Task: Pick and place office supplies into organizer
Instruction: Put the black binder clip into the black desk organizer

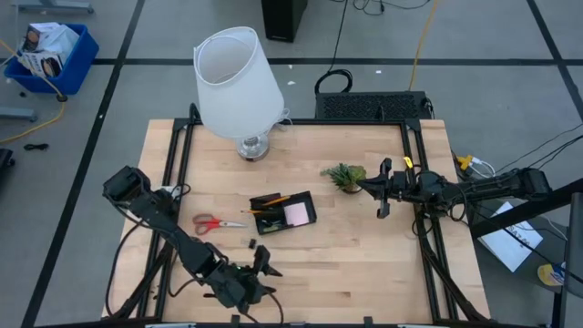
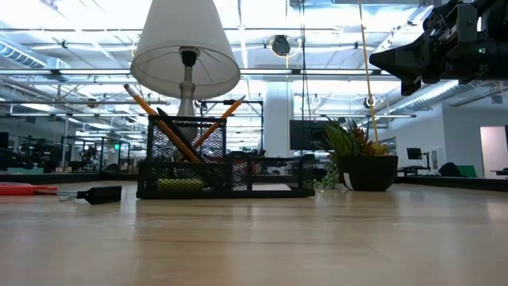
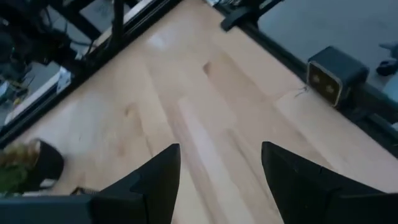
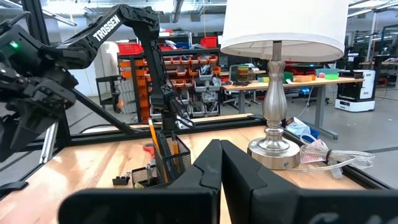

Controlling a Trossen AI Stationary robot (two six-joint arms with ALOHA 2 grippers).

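- Organizer (image 1: 284, 213) sits mid-table, in front of the lamp (image 1: 235, 84); pencils (image 1: 267, 199) and pink sticky-note pad (image 1: 296, 214) are already inside.
- Scissors (image 1: 217, 222) lie on the table just left of the organizer: outstanding.
- Small black item (image 1: 252, 243) rests near the organizer's front: outstanding.
- Left gripper (image 1: 261, 273), near front edge, open, empty.
- Right gripper (image 1: 383, 189), beside the plant (image 1: 345, 176), closed, empty.

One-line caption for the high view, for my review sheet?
Organizer with pencils and pink pad mid-table, scissors lying beside it; left gripper open near the front edge, right gripper shut by the plant.
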